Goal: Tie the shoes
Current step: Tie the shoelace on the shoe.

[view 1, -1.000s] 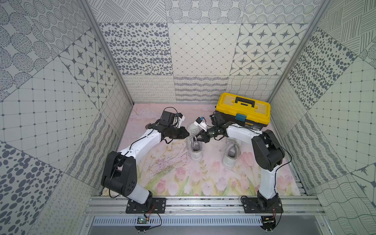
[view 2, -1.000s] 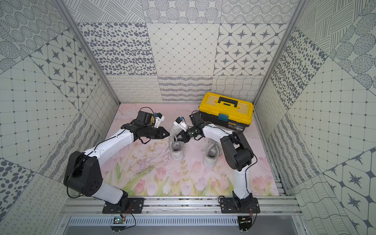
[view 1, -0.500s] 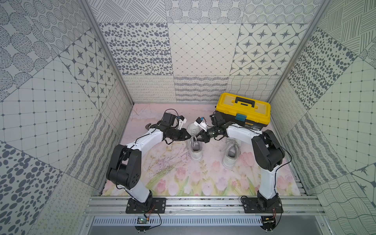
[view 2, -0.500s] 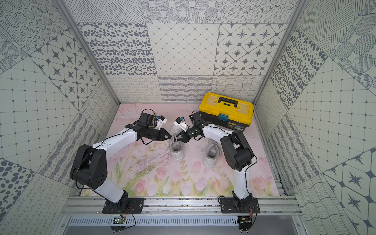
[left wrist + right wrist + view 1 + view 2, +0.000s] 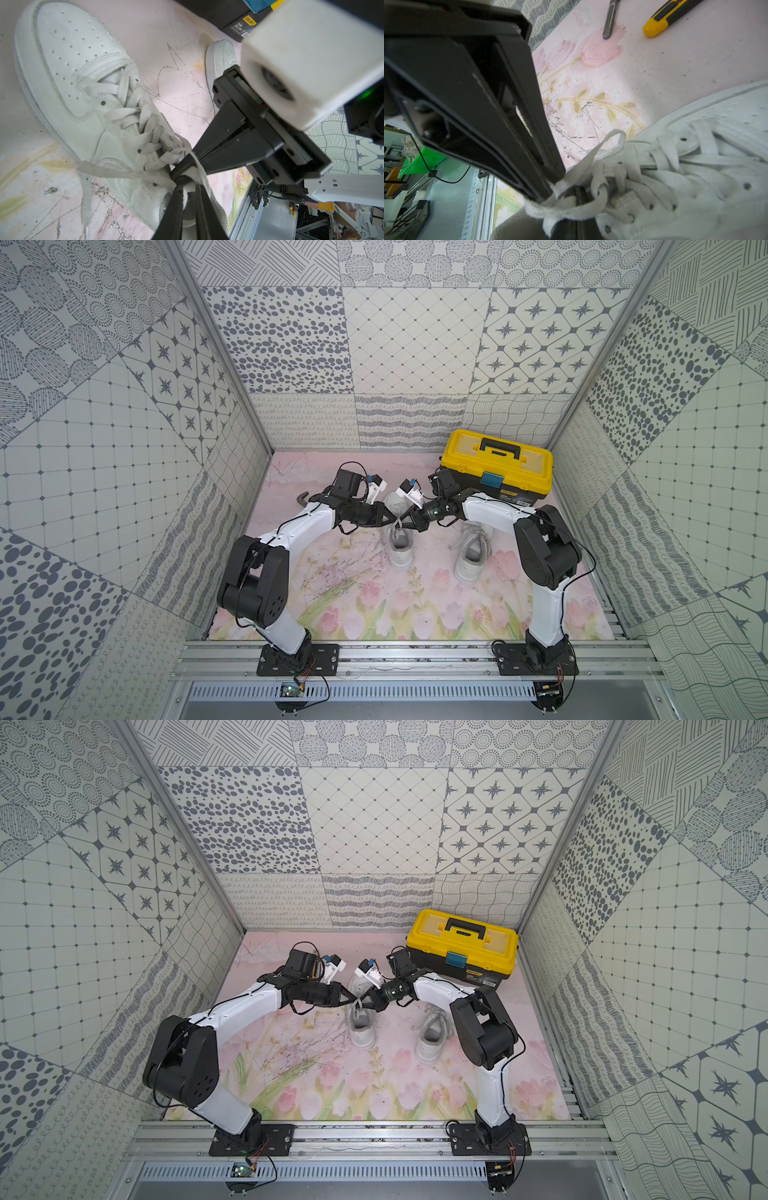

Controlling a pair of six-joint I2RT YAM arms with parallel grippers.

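I'm pinching the laces [image 5: 124,173] of the left shoe [image 5: 402,549] mid-mat: my right gripper is clamping them and my left gripper [image 5: 392,519] is slightly open at them, tips nearly touching. The right shoe [image 5: 471,558] is sitting near the toolbox [image 5: 496,466].

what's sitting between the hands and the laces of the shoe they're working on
Nothing visible: the left hand and right hand meet tip to tip on the laces of the shoe. The other shoe and the toolbox sit off to one side.
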